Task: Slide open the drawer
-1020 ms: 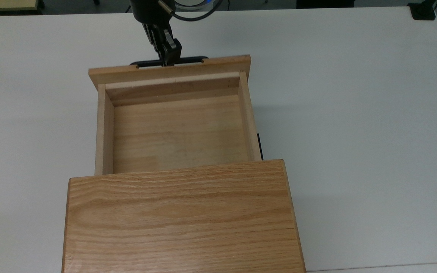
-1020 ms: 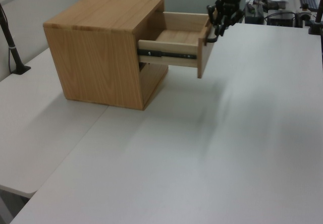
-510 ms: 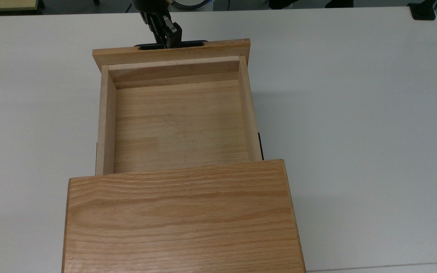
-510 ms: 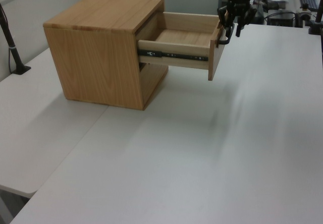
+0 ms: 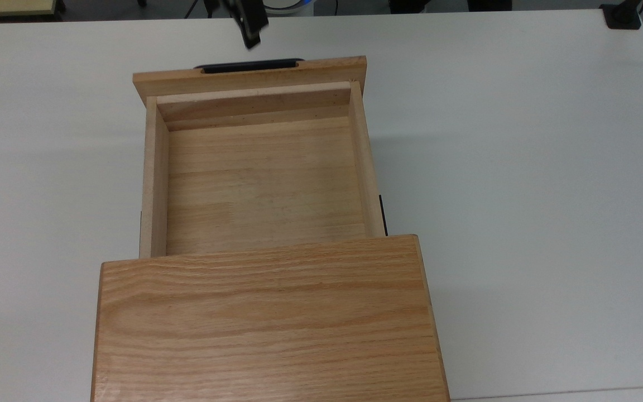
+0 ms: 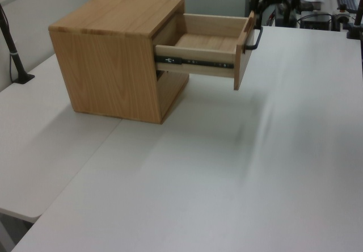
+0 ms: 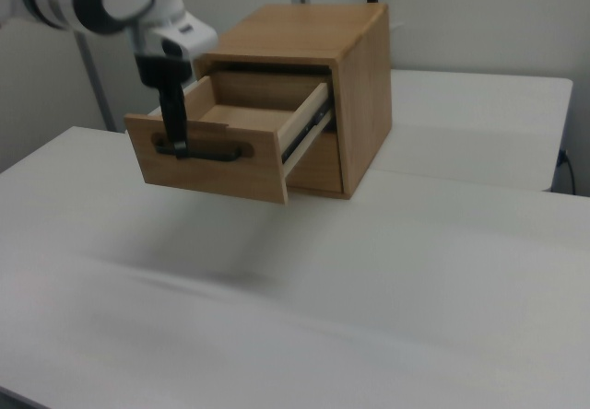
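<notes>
White tabletop is spread under the whole scene, and further desks with dark equipment are seen at the back of the left view. A wooden cabinet is stood on this table, its flat grained top taking up the lower part of the top view. The drawer is pulled well out of the cabinet and is held up on black metal slide rails, one of which is seen along its side in the left view. Its light wooden floor is bare. The wider front panel is carried at the far end of the drawer, away from the cabinet, and a thin black bar handle is fixed across its outer face. The gripper is seen at the upper edge of the top view, beyond the front panel and apart from the handle. In the right view the gripper is hung from the white arm in front of the panel, its dark fingers pointed down, with their tips overlapping the handle's end on the right view's left. The jaws are fully parted, and contact with the handle cannot be confirmed from the right view.
</notes>
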Tool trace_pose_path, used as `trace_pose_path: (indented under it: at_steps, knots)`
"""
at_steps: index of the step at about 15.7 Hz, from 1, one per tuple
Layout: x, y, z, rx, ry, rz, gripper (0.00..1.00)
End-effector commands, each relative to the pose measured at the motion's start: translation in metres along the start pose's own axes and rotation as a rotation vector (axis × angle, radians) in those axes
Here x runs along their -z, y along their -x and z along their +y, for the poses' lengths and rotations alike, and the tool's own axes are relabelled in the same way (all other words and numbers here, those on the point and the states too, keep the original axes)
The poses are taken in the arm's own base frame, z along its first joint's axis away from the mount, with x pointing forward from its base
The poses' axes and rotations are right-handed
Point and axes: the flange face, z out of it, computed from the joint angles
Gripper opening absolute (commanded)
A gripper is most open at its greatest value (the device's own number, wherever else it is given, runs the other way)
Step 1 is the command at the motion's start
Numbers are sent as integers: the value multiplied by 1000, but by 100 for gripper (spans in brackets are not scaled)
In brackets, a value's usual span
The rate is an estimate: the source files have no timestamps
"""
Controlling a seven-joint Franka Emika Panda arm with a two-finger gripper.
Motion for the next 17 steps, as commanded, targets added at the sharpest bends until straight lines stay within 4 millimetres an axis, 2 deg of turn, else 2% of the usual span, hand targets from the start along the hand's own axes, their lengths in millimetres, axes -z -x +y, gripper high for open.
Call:
trace_pose_path:
  at_steps: [1, 3, 6, 10, 12, 17]
  knots:
    - [39, 14, 10, 35, -22, 18, 100]
    - [52, 23, 12, 80, -35, 39, 100]
    - [71, 37, 21, 405, -31, 65, 100]
    - [63, 31, 21, 681, -10, 57, 100]
    - [49, 23, 17, 788, 28, 43, 100]
    - [49, 20, 14, 834, 51, 71, 100]
